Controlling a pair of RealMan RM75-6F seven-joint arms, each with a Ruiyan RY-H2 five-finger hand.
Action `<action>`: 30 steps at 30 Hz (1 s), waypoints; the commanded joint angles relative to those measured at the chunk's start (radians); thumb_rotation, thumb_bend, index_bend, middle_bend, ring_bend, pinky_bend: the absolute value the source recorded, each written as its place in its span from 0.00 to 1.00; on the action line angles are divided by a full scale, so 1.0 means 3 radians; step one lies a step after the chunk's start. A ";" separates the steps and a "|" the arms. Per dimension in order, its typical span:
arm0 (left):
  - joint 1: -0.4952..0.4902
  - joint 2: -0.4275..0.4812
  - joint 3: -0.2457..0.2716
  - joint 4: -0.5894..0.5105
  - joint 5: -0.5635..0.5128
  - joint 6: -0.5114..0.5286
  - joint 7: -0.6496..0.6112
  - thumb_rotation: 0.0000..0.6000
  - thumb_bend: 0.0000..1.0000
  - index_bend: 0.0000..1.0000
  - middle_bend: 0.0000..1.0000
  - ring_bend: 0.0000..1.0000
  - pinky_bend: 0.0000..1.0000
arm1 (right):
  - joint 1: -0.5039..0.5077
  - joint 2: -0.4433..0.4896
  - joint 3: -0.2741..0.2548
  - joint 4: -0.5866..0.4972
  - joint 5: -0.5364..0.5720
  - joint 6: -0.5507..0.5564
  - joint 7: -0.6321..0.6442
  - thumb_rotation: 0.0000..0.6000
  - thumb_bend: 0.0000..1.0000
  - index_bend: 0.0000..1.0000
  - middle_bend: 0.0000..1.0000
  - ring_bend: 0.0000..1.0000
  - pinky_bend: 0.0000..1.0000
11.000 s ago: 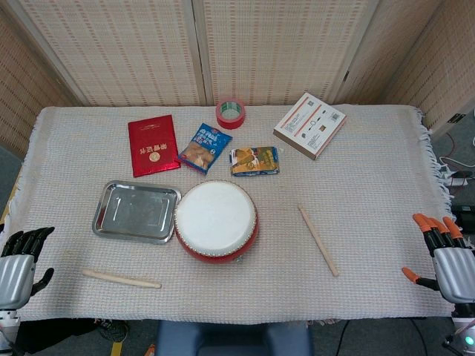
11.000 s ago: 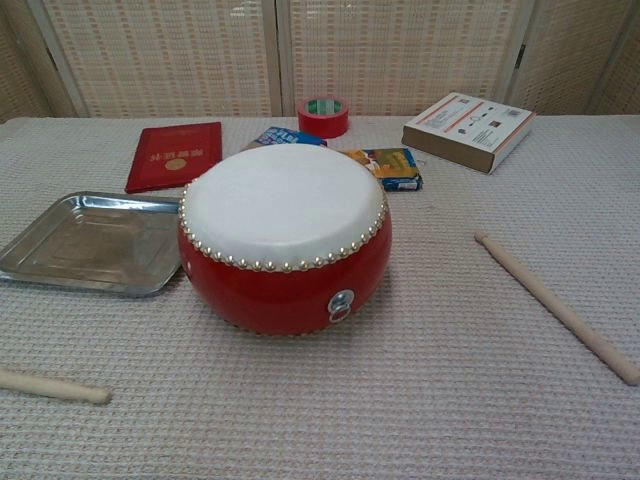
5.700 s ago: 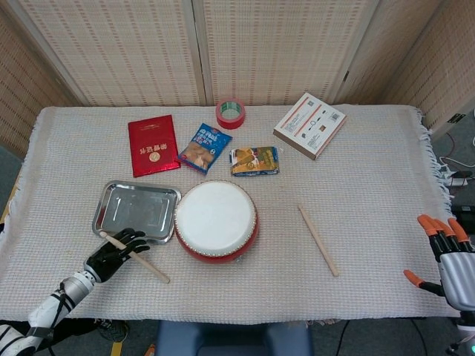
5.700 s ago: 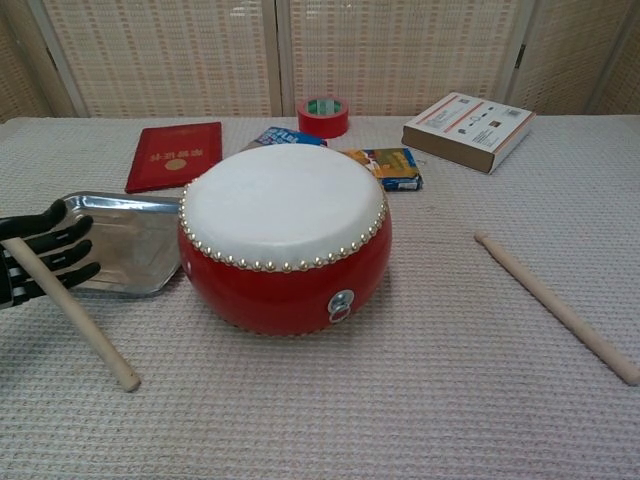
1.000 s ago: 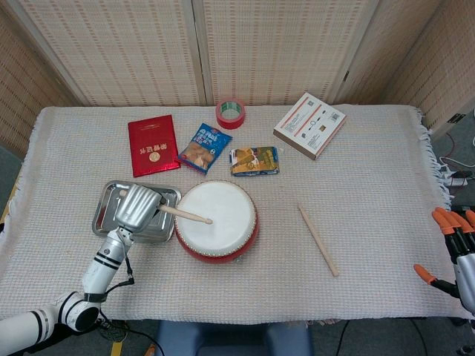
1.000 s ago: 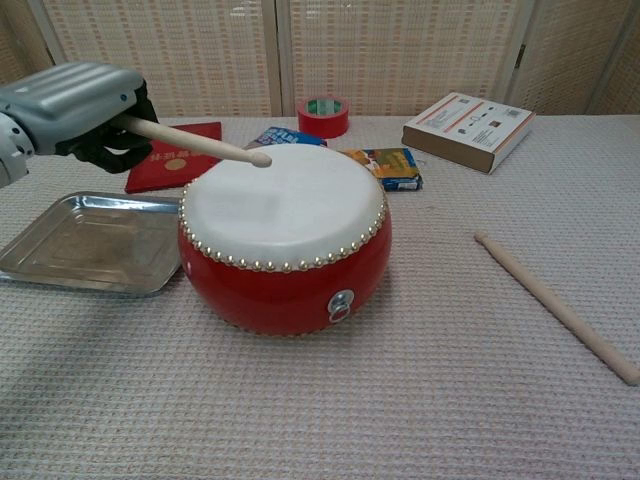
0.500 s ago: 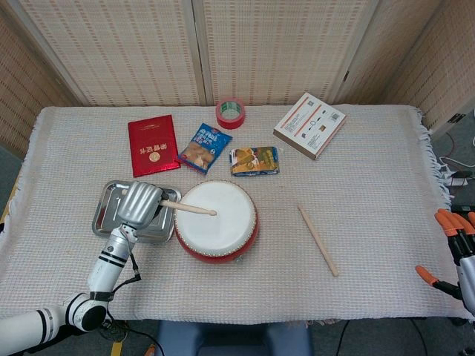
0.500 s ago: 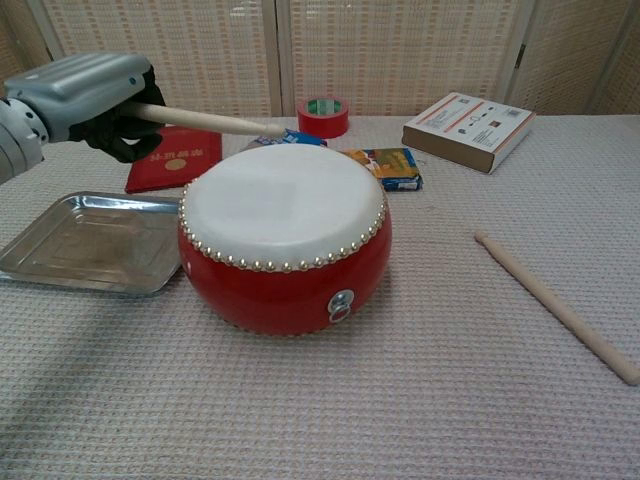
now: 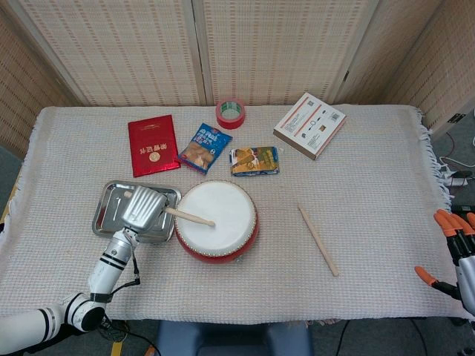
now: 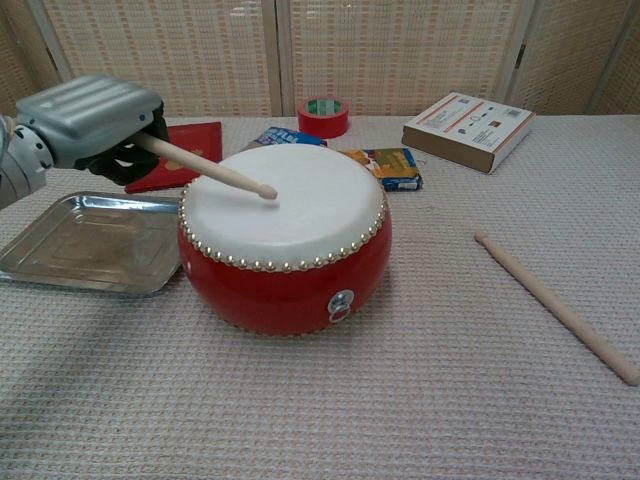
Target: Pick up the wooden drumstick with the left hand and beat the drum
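Head view: the left hand [image 9: 142, 207] hovers over the metal tray [image 9: 111, 197], its fingers wrapped around the butt end of the wooden drumstick [image 9: 189, 216]. The stick slants right, with its tip over the white skin of the drum [image 9: 217, 220]. A second stick [image 9: 318, 239] lies on the cloth to the right of the drum, well apart. The right hand [image 9: 460, 256] waits at the table's right edge, fingers spread and holding nothing.

Chest view: the left hand [image 10: 95, 124] clamps the wooden drumstick [image 10: 205, 167] near its end, and the rounded tip looks to be on the drum [image 10: 285, 235] head or just above it; I cannot tell which. The stick looks light, stiff and smooth, so it could twist or slide in the grasp on each strike. Holding it close to the butt, as here, seems right for swing. The skin probably has some bounce.
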 commanded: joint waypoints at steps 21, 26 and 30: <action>0.0082 0.0044 -0.0419 -0.0597 -0.0928 -0.0287 -0.1017 1.00 0.72 1.00 1.00 0.99 1.00 | 0.0010 -0.0019 -0.0003 0.0036 0.0033 -0.0044 0.0026 1.00 0.04 0.00 0.08 0.00 0.00; 0.0005 0.0084 -0.0263 -0.0440 -0.0853 -0.0347 -0.0783 1.00 0.71 1.00 1.00 0.98 1.00 | 0.0008 -0.0022 -0.0003 0.0042 0.0053 -0.0055 0.0036 1.00 0.04 0.00 0.08 0.00 0.00; -0.0071 0.0008 -0.0042 -0.0181 -0.0599 -0.0273 -0.0399 1.00 0.71 1.00 1.00 0.98 1.00 | 0.0008 -0.0022 -0.0003 0.0045 0.0054 -0.0055 0.0035 1.00 0.04 0.00 0.08 0.00 0.00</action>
